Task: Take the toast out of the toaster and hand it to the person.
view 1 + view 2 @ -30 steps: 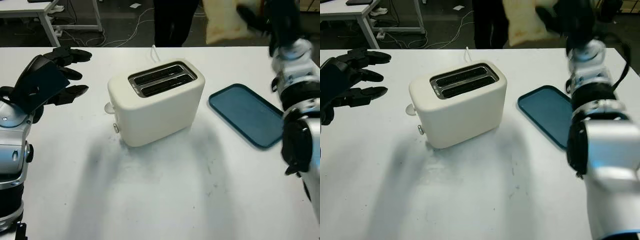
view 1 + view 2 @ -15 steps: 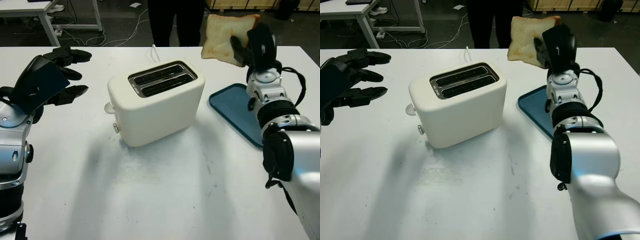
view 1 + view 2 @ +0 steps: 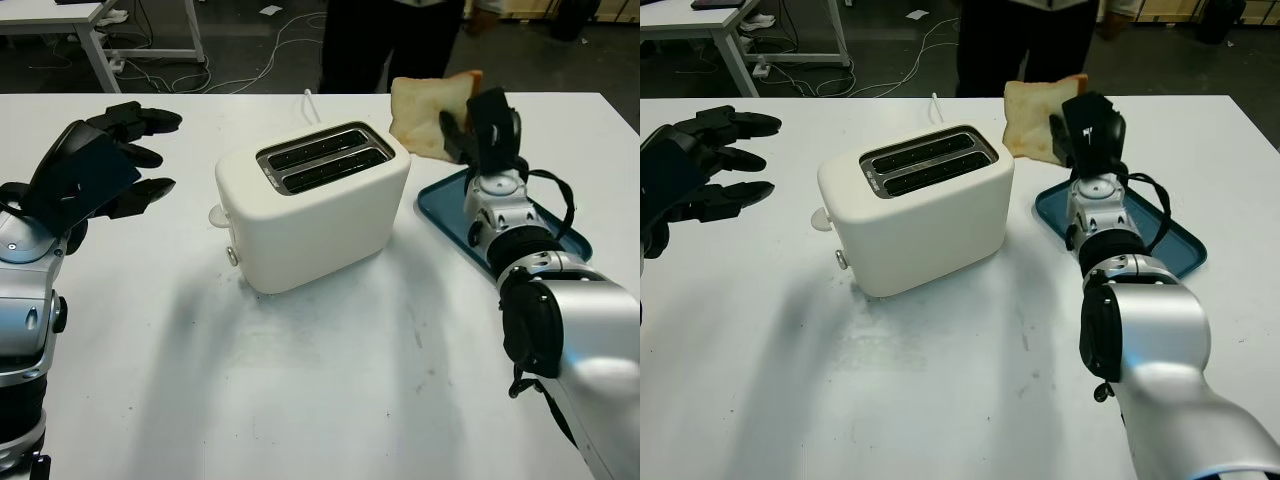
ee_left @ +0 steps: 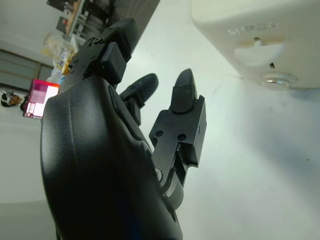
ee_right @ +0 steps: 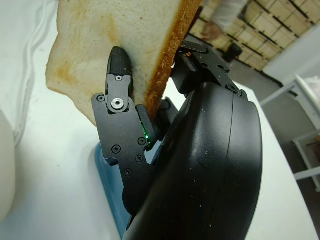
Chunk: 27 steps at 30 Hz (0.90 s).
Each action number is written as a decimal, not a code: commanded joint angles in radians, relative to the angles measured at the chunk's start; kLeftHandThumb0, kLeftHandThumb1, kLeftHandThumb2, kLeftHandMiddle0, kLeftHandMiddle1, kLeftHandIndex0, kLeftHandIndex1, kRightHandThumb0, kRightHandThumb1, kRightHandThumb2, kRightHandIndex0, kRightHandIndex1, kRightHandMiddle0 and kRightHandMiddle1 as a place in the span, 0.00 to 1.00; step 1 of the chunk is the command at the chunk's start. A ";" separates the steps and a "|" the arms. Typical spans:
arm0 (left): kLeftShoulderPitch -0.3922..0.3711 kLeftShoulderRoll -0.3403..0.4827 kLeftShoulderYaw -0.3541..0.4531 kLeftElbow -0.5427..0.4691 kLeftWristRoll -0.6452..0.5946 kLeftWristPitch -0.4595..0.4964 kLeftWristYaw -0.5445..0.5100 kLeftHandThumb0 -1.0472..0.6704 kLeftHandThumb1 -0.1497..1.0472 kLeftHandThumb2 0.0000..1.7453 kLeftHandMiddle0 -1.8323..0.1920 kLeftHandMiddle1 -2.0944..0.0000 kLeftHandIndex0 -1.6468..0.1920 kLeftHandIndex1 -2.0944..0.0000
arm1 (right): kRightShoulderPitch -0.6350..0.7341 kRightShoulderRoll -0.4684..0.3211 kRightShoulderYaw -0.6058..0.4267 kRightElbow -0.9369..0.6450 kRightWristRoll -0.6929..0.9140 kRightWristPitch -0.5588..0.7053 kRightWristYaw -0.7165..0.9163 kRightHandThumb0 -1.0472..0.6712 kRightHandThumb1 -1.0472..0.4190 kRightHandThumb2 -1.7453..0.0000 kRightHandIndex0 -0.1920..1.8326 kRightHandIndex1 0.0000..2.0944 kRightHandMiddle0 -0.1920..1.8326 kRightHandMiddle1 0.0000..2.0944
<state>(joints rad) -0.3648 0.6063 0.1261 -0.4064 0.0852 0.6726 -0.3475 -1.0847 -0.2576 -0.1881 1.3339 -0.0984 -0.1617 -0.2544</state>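
Right now I'm seeing the white desk carrying the cream toaster and blue tray. My right hand is gripping the toast above the tray; my left hand is hovering open, well apart.

- The left hand, black and open, hovers above the white bench.
- Its fingers point toward the cream toaster, well apart from it.
- The toaster's lever sits above a round metal button.
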 commanded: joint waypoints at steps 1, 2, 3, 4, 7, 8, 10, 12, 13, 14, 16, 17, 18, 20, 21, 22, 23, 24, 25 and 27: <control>0.003 0.001 0.000 0.001 0.003 -0.009 0.005 0.66 0.89 0.18 0.83 0.52 0.71 0.81 | 0.004 0.009 0.003 0.004 -0.003 0.001 -0.004 0.45 0.09 0.77 0.50 0.83 0.36 0.83; 0.004 0.002 -0.001 0.000 0.005 -0.007 0.005 0.66 0.89 0.18 0.83 0.52 0.71 0.81 | 0.003 0.009 0.004 0.004 -0.003 0.000 -0.002 0.45 0.09 0.76 0.49 0.83 0.35 0.83; 0.004 0.002 -0.001 -0.001 0.005 -0.005 0.006 0.66 0.89 0.18 0.83 0.52 0.71 0.81 | 0.004 0.007 0.008 0.003 -0.006 -0.007 0.001 0.45 0.09 0.76 0.49 0.83 0.35 0.83; 0.005 0.002 0.000 -0.002 0.006 -0.004 0.007 0.66 0.89 0.18 0.83 0.52 0.71 0.81 | 0.004 0.004 0.009 0.002 -0.006 -0.014 0.007 0.45 0.09 0.76 0.50 0.83 0.36 0.83; 0.008 0.001 0.000 -0.003 0.007 -0.005 0.009 0.67 0.89 0.19 0.83 0.52 0.70 0.81 | 0.001 0.003 -0.003 0.001 0.008 -0.017 0.013 0.45 0.09 0.75 0.51 0.83 0.38 0.83; 0.008 0.000 0.000 -0.003 0.006 -0.003 0.010 0.67 0.89 0.18 0.83 0.52 0.70 0.81 | 0.000 0.003 -0.012 0.001 0.016 -0.016 0.015 0.46 0.09 0.76 0.50 0.83 0.37 0.83; 0.006 0.001 -0.001 -0.006 0.006 0.001 0.009 0.66 0.89 0.18 0.82 0.52 0.70 0.81 | -0.003 0.002 -0.024 0.002 0.024 -0.013 0.013 0.47 0.09 0.77 0.49 0.83 0.37 0.83; 0.006 0.001 -0.002 -0.004 0.006 -0.005 0.009 0.66 0.89 0.18 0.82 0.52 0.70 0.82 | -0.005 0.001 -0.031 0.001 0.024 -0.016 0.011 0.47 0.09 0.77 0.49 0.83 0.37 0.83; 0.005 0.001 -0.001 -0.002 0.004 -0.005 0.008 0.67 0.89 0.18 0.82 0.52 0.70 0.82 | -0.006 0.001 -0.034 0.000 0.023 -0.018 0.012 0.47 0.09 0.78 0.49 0.83 0.37 0.83; 0.005 0.001 -0.001 -0.001 0.003 -0.005 0.007 0.66 0.89 0.18 0.82 0.52 0.70 0.82 | -0.007 0.001 -0.035 -0.001 0.021 -0.018 0.011 0.47 0.09 0.78 0.49 0.83 0.37 0.83; 0.007 0.002 -0.001 -0.001 0.005 -0.009 0.007 0.67 0.89 0.18 0.82 0.52 0.70 0.82 | -0.008 0.000 -0.035 -0.001 0.016 -0.016 0.006 0.47 0.09 0.78 0.48 0.83 0.38 0.83; 0.007 0.004 -0.003 -0.004 0.008 -0.005 0.007 0.66 0.89 0.18 0.82 0.52 0.70 0.82 | -0.009 -0.001 -0.036 -0.001 0.015 -0.016 0.008 0.46 0.09 0.78 0.48 0.83 0.37 0.83; 0.006 0.006 -0.005 -0.006 0.011 -0.001 0.008 0.66 0.89 0.18 0.82 0.52 0.70 0.82 | -0.009 -0.002 -0.037 -0.001 0.015 -0.016 0.009 0.46 0.09 0.77 0.48 0.83 0.37 0.83; 0.007 0.009 -0.006 -0.006 0.013 -0.006 0.006 0.66 0.89 0.18 0.82 0.52 0.70 0.82 | -0.009 -0.003 -0.039 0.000 0.015 -0.015 0.007 0.46 0.09 0.77 0.48 0.83 0.37 0.83; 0.008 0.010 -0.005 -0.005 0.012 -0.009 0.005 0.66 0.89 0.18 0.82 0.52 0.70 0.82 | -0.009 -0.003 -0.041 0.001 0.017 -0.014 0.008 0.46 0.09 0.77 0.46 0.83 0.35 0.83; 0.009 0.010 -0.004 -0.006 0.011 -0.008 0.004 0.66 0.89 0.18 0.82 0.52 0.70 0.82 | -0.009 -0.004 -0.042 0.001 0.017 -0.015 0.010 0.46 0.09 0.77 0.46 0.83 0.35 0.83; 0.008 0.010 -0.003 -0.006 0.010 -0.005 0.004 0.66 0.89 0.18 0.82 0.52 0.70 0.82 | -0.009 -0.004 -0.043 0.001 0.017 -0.016 0.011 0.46 0.09 0.77 0.46 0.83 0.34 0.83; 0.009 0.009 -0.002 -0.005 0.009 -0.009 0.005 0.66 0.89 0.18 0.82 0.52 0.70 0.82 | -0.008 -0.004 -0.043 0.001 0.017 -0.020 0.012 0.46 0.09 0.77 0.46 0.83 0.34 0.83; 0.010 0.007 0.000 -0.003 0.008 -0.013 0.006 0.66 0.89 0.18 0.82 0.52 0.70 0.82 | -0.008 -0.004 -0.044 0.001 0.018 -0.022 0.015 0.46 0.09 0.77 0.46 0.83 0.34 0.83; 0.010 0.001 0.006 0.000 0.001 -0.018 0.006 0.66 0.89 0.18 0.82 0.52 0.69 0.82 | -0.011 -0.003 -0.040 -0.001 0.012 -0.021 0.007 0.45 0.09 0.77 0.49 0.83 0.36 0.83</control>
<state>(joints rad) -0.3645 0.6064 0.1256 -0.4066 0.0851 0.6712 -0.3455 -1.0849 -0.2532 -0.2261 1.3338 -0.0921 -0.1620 -0.2420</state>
